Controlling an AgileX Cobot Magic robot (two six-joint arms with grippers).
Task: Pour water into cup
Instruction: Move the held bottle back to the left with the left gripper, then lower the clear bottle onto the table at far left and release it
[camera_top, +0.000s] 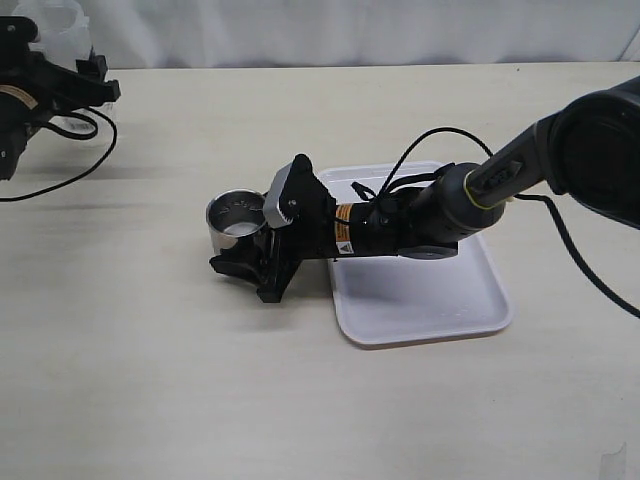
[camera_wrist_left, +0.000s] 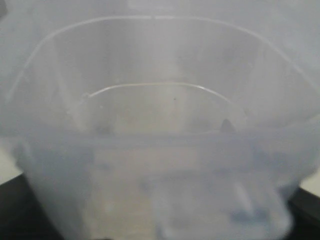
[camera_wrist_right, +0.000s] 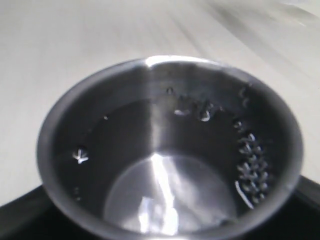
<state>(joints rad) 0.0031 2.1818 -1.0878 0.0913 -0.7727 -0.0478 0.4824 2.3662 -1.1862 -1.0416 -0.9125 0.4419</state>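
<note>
The steel cup (camera_top: 235, 217) stands on the table just left of the tray. My right gripper (camera_top: 250, 245) reaches across to it, one black finger (camera_top: 238, 267) at its near side, the other hidden behind it. In the right wrist view the cup (camera_wrist_right: 150, 125) fills the frame, with droplets on its inner wall and water (camera_wrist_right: 165, 200) standing well up inside it. My left gripper (camera_top: 92, 78) is at the far left back, holding a translucent plastic container (camera_top: 62, 22). That container (camera_wrist_left: 160, 125) fills the left wrist view and hides part of the jaws.
A white tray (camera_top: 430, 300) lies under the right arm, right of the cup. A black cable (camera_top: 70, 170) loops over the table by the left arm. A white backdrop closes off the table's far edge.
</note>
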